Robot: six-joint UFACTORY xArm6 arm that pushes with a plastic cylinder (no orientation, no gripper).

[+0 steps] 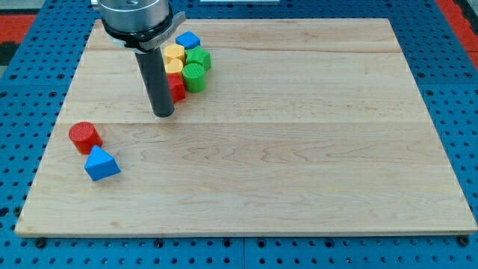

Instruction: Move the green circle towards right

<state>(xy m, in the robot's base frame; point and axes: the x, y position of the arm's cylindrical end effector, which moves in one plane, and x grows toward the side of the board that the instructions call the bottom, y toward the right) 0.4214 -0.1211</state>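
desk [299,149]: pale wooden board, lying flat, filling most of the view, grain running left to right
surroundings: blue pegboard [448,75] showing around the board, bit of red peeking in at the top corners
my tip [163,114]: sitting on the wood at the upper left, at the bottom of the dark rod; no end effector as such, just a plain rod, so nothing clenching or releasing
green circle [193,75]: lying to the view's right of the rod and a little toward the top from my tip, near but not touching it
cluster around it: green block [200,59] touching just above, shape hard to tell; two yellow blocks [174,58] stacking up on its left; red block [177,87] sitting between the rod and the green circle, partly hiding behind the rod; blue block [187,39] topping the bunch
red cylinder [84,136]: sitting well apart at the view's left
blue triangle [101,164]: lying just below the red cylinder, nearly touching
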